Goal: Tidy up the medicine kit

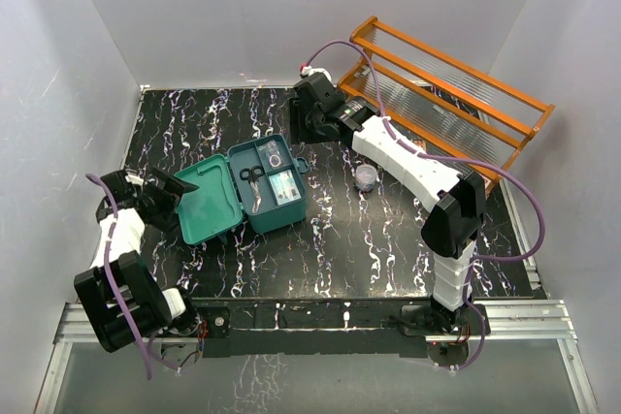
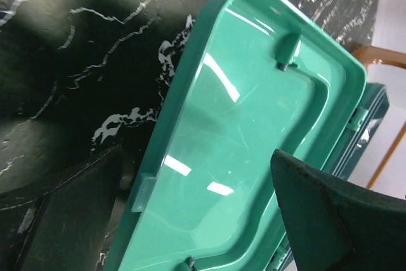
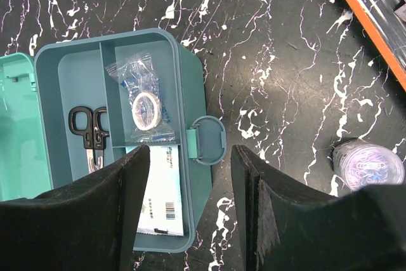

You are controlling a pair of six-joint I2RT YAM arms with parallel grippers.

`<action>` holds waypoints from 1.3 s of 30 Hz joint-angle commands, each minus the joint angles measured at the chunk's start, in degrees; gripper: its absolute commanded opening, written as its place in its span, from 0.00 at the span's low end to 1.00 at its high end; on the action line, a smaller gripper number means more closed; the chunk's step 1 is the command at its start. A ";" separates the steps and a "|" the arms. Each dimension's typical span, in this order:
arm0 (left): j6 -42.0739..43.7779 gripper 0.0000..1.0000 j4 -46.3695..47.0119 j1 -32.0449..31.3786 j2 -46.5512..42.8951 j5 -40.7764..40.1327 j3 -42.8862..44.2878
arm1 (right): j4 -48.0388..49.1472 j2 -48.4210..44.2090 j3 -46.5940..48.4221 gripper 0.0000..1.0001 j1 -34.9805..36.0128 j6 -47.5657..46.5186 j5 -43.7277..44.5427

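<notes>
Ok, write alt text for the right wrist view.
An open teal medicine kit lies on a black marbled table, holding scissors, a bagged tape roll and a white barcoded packet in separate compartments. The right gripper hangs open over the kit's front latch, holding nothing. A small clear jar sits to the right, with an orange rack at the top-right corner.

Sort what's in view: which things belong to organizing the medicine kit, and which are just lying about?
Belongs to the job: medicine kit, lid open; inside it, scissors, bagged tape roll, barcoded packet.

Lying about: orange wooden rack; small clear round tub, standing outside the kit. It may yet be packed, but I cannot tell.
</notes>
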 commanded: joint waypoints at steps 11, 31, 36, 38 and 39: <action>-1.89 0.99 17.68 0.52 -2.63 19.54 -2.74 | 3.38 -2.38 -0.48 0.52 -0.15 -1.02 0.47; -2.59 0.99 17.52 -2.93 0.04 37.93 11.76 | 0.35 -2.54 -3.09 0.51 -3.91 3.08 9.98; -0.70 0.99 14.78 -9.43 2.78 39.48 16.86 | 0.65 -2.80 -4.38 0.51 -5.71 4.15 10.02; -0.25 0.99 13.47 -11.70 3.97 39.24 18.84 | 0.98 -3.05 -4.96 0.51 -6.29 4.29 9.88; -0.57 0.99 13.46 -12.64 4.51 39.03 19.63 | 1.09 -3.19 -5.19 0.51 -6.67 4.43 9.85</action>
